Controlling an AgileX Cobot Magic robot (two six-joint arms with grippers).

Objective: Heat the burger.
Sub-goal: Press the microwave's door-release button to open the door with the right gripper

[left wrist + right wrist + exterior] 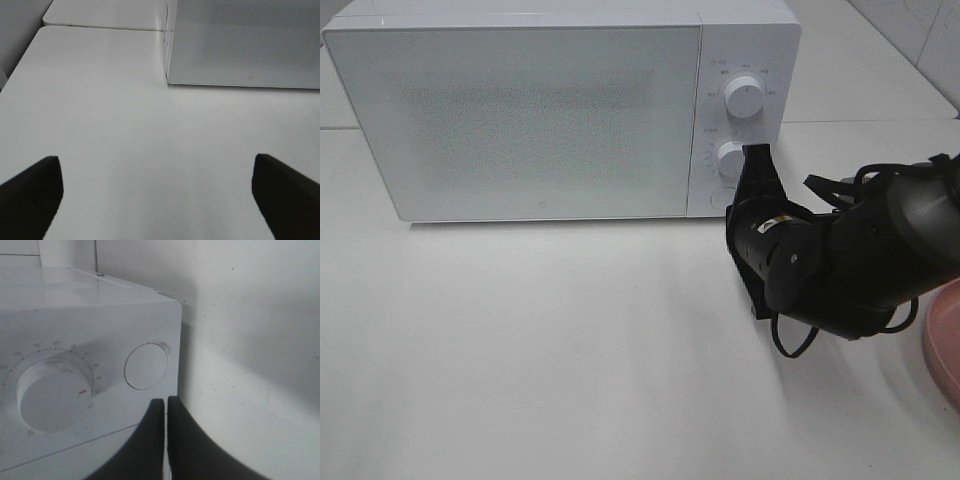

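The burger is out of view. A white microwave (520, 110) stands at the back of the table with its door closed. My right gripper (755, 155) is shut and empty, its black tips in front of the control panel's lower edge by the round button (722, 198). In the right wrist view the shut gripper (166, 402) sits just below the round button (146, 366), with the lower knob (52, 395) beside it. My left gripper (157, 172) is open over bare table, facing the microwave (245, 40); its arm does not show in the high view.
A pink plate (945, 340) pokes in at the right edge, beside the right arm. An upper knob (744, 98) sits above the lower one. White table (540, 350) spreads in front of the microwave.
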